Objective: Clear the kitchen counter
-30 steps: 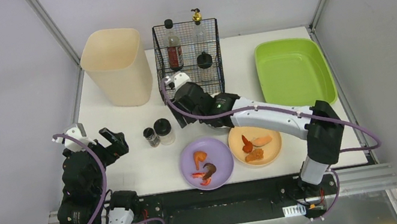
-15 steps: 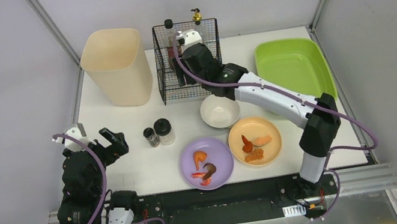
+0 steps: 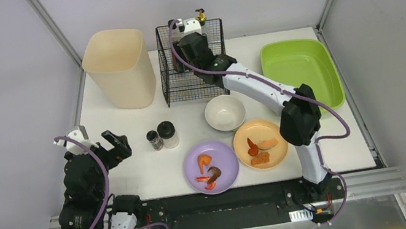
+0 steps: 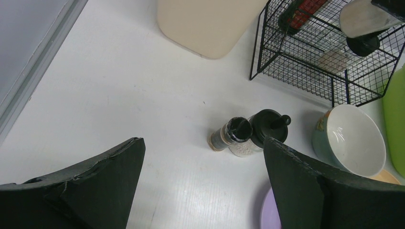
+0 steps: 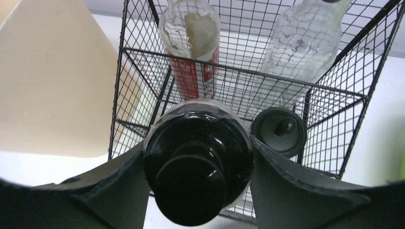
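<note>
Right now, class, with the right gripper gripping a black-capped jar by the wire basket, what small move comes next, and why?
Probably lower the jar into the wire basket's bare near-left corner: the right gripper clamps it above the basket, whose bottles fill the back.

Rt wrist view: black-capped clear jar [image 5: 198,157] body hidden under its cap; red-labelled glass bottle [image 5: 191,52] & clear glass bottle [image 5: 305,43] tops cut off. Left wrist view: purple round plate [image 4: 268,214] mostly off-frame.

Matte white kitchen counter [image 4: 110,109], thin black metal wire basket [image 3: 175,91], clear glossy glass bottle [image 5: 305,43], shiny black-capped clear jar [image 5: 198,176], smooth lime-green plastic tub [image 3: 299,73].
</note>
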Motion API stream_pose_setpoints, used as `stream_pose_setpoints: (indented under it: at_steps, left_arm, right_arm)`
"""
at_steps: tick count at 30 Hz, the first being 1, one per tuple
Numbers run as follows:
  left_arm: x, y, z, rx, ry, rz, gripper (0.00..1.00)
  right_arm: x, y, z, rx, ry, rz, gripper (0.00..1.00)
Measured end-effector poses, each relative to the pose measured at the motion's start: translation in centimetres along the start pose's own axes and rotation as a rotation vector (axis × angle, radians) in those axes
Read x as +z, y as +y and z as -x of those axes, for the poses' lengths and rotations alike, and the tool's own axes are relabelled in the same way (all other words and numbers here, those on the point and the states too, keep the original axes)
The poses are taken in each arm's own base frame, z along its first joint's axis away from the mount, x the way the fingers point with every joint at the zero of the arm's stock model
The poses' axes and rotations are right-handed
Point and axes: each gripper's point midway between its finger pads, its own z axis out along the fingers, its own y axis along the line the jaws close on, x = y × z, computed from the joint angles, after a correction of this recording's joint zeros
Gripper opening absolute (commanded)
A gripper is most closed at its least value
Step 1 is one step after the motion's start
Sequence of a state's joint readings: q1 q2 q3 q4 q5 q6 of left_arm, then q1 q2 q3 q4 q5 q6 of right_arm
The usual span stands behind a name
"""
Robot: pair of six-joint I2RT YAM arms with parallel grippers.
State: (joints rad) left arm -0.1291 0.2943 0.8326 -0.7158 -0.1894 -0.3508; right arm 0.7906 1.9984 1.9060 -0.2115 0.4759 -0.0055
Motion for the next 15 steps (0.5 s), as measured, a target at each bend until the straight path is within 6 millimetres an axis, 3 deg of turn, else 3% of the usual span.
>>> stream_pose_setpoints:
  at_steps: [10, 15]
  left_arm:
    - [0.1, -0.1, -0.1, 0.002, 0.009, -0.003, 0.99]
    - [0.1, -0.1, -0.1, 0.002, 0.010, -0.003, 0.99]
  right_arm:
    - [3.4, -0.3, 1.5, 0.028, -0.034, -0.019, 0.42]
    - [4.4, -0.4, 1.3, 0.031, -0.030, -0.020, 0.42]
